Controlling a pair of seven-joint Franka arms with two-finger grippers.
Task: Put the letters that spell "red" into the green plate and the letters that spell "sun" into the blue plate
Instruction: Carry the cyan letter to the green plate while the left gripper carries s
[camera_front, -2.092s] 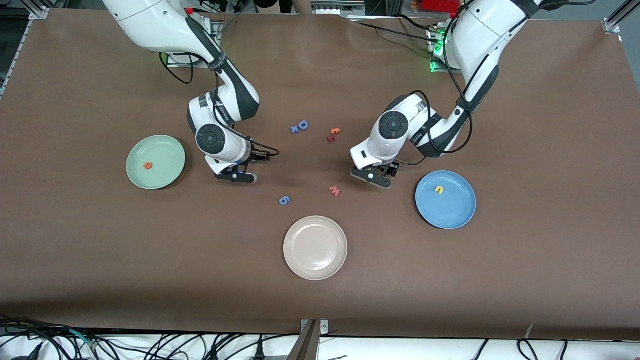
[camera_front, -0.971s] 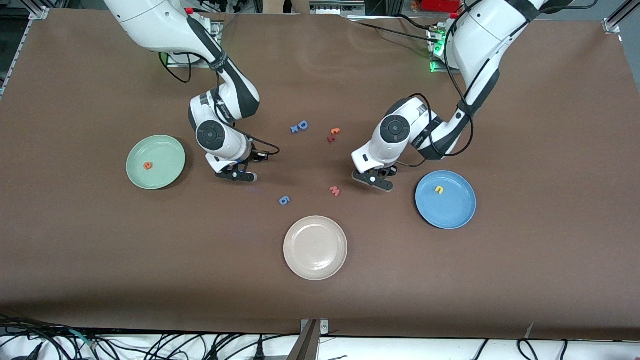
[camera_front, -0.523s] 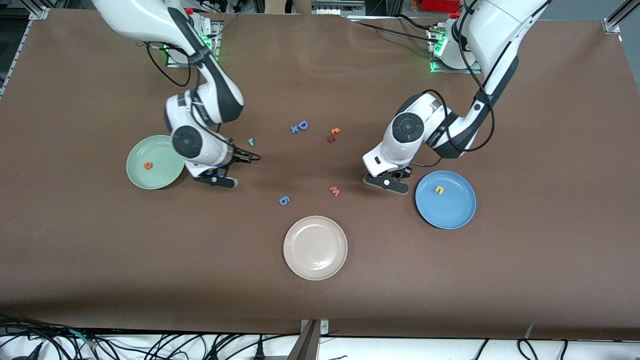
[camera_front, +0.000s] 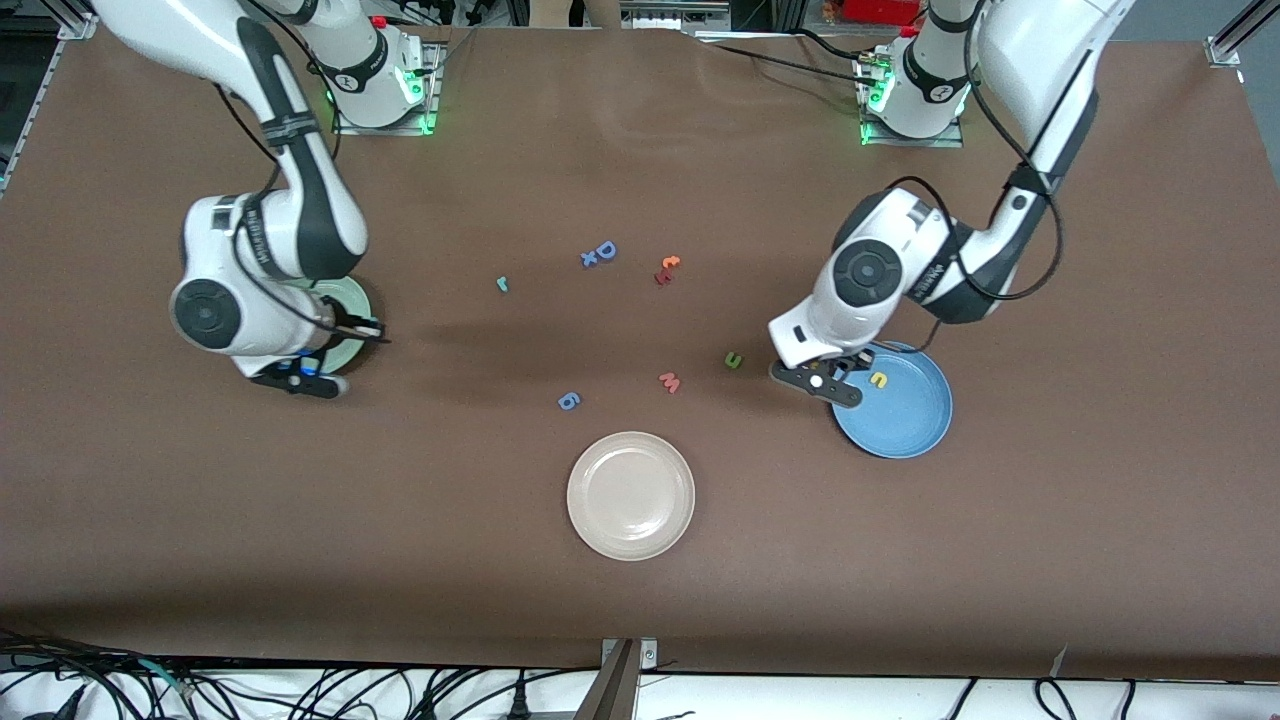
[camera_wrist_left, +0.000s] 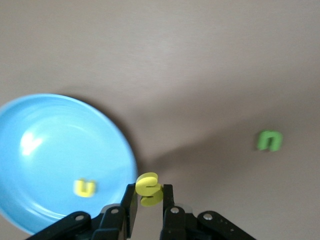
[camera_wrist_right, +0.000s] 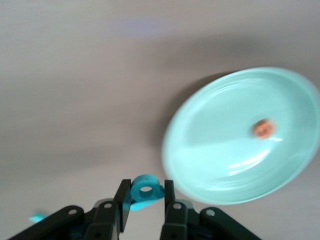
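Note:
My left gripper hangs at the rim of the blue plate, shut on the yellow "s". The yellow "n" lies in that plate. The dark green "u" lies on the table beside it, toward the right arm's end. My right gripper is shut on the teal "d" next to the green plate, which the arm mostly hides. The right wrist view shows the orange "e" in the green plate. The teal "r" lies mid-table.
A cream plate sits nearest the front camera. A pink "w", a blue "6" piece, a blue "D" and a red-and-orange letter pair lie scattered mid-table.
Both arms swung outward from mid-table with their letters, the right to the green plate, the left to the blue plate. The teal "r" and green "u" came into view.

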